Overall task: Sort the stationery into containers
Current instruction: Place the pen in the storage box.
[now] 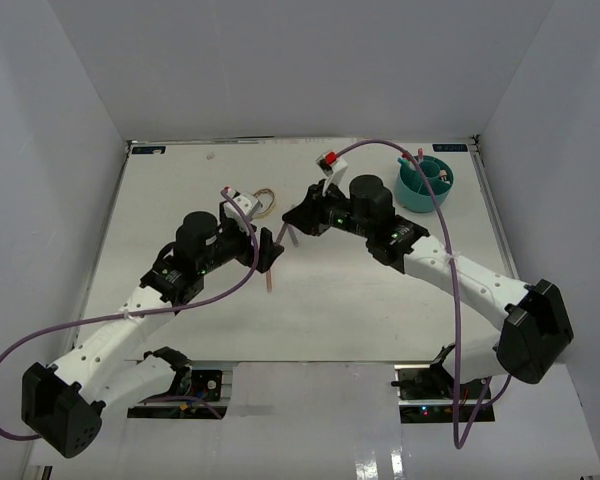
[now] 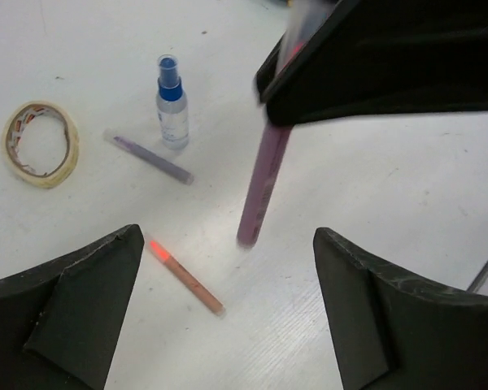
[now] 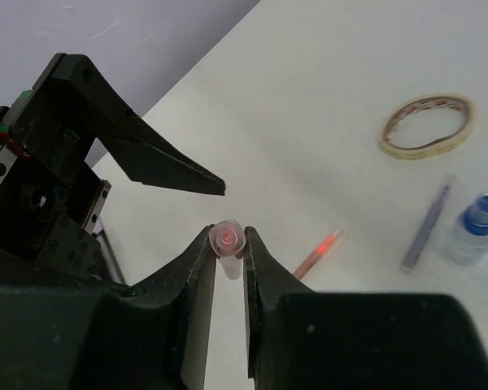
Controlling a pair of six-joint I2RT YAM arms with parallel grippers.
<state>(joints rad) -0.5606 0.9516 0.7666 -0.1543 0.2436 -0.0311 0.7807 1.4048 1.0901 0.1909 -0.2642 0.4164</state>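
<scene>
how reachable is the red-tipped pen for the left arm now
Probably yes: the left gripper is open over the red-tipped pen; the pink pen in the right gripper hangs beside.

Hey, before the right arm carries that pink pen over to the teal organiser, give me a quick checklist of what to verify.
1. Right gripper shut on the pink pen: ok.
2. Left gripper open, both fingers apart from the pen: ok.
3. Pen's lower end off the table: ok.
4. Teal organiser upright at the far right: ok.
5. Room inside it for the pen: cannot tell, too small.
</scene>
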